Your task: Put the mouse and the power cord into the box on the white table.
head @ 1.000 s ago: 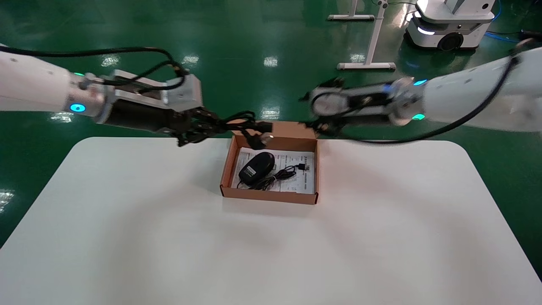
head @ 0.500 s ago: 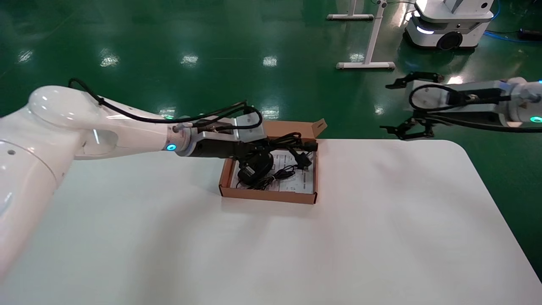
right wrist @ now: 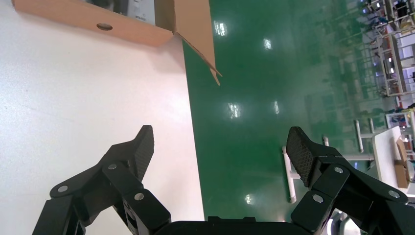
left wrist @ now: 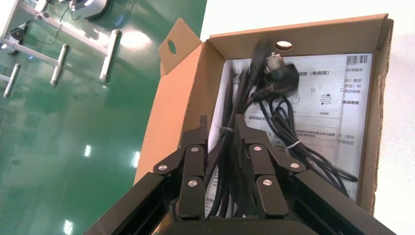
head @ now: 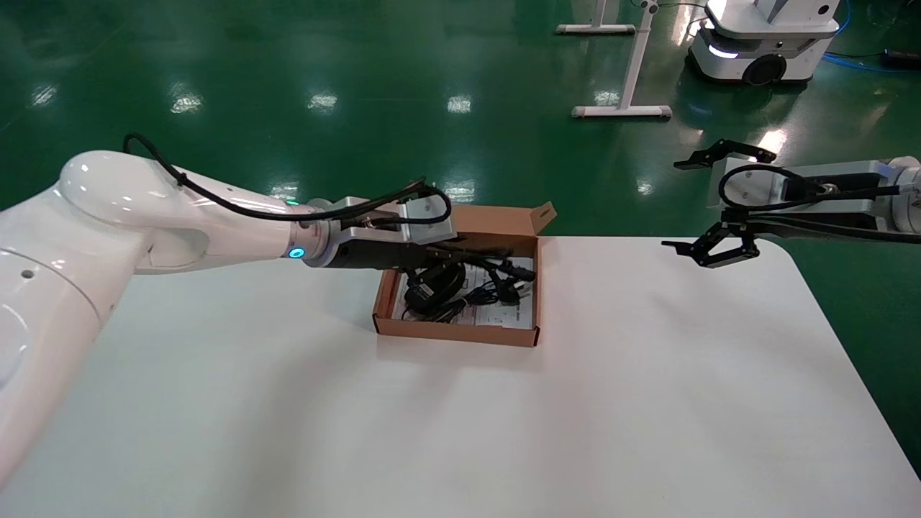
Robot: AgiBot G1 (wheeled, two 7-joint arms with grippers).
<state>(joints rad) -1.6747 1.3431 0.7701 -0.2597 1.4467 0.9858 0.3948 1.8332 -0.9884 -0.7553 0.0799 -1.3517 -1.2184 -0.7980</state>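
Observation:
The brown box (head: 460, 332) stands open on the white table (head: 504, 432), lined with a printed sheet (left wrist: 342, 98). Inside it lies the black mouse (head: 432, 283), partly hidden by my left wrist, with its thin cable bunched beside it. My left gripper (head: 460, 257) reaches low into the box from the left, shut on the power cord (head: 504, 273). In the left wrist view the left gripper (left wrist: 221, 125) clamps the cord strands (left wrist: 230, 147), and the plug (left wrist: 281, 73) hangs over the sheet. My right gripper (head: 709, 205) hovers open and empty over the table's far right corner.
The box's flap lid (head: 504, 216) stands up at the back, past the table's far edge. Green floor lies beyond, with a white stand (head: 622, 111) and a wheeled robot base (head: 763, 50). The right wrist view shows the right gripper (right wrist: 221, 142) over the table edge (right wrist: 188, 147).
My left arm carried the power cord rightward and down into the box, so the plug now hangs inside. My right arm pulled away from the box to the table's far right corner.

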